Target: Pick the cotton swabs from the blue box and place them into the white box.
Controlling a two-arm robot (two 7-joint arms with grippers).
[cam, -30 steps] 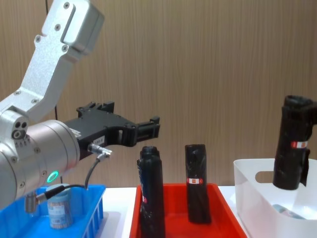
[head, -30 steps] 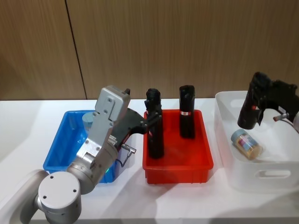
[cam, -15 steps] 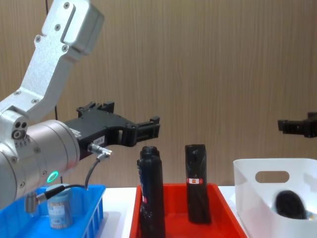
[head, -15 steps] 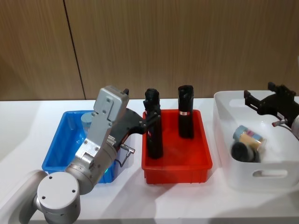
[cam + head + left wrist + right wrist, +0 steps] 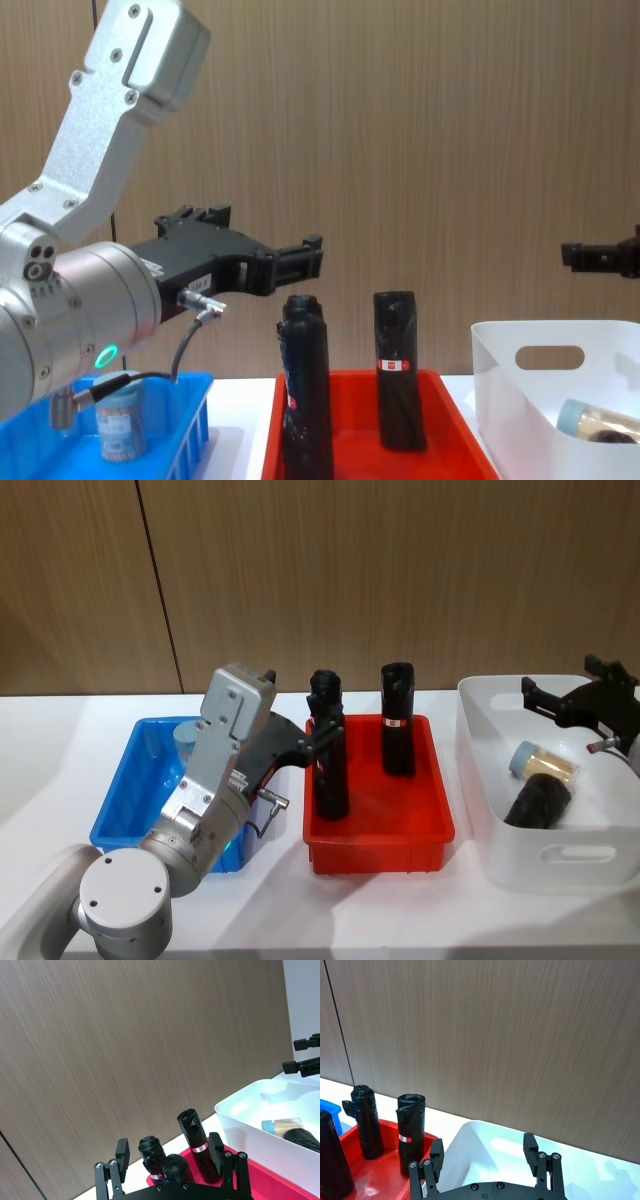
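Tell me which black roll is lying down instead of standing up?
The black roll in the white box, lying beside a cotton swab jar. The other three black rolls stand upright in the red tray.

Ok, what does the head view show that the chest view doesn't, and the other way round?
Head view's extra: a lying black roll in the white box, beside a fallen cotton swabs jar. Chest view's extra: the side-on label of the upright swabs jar in the blue box. Shared: the red tray, its front standing roll and back standing rolls, plus the left end effector and right end effector, both open.
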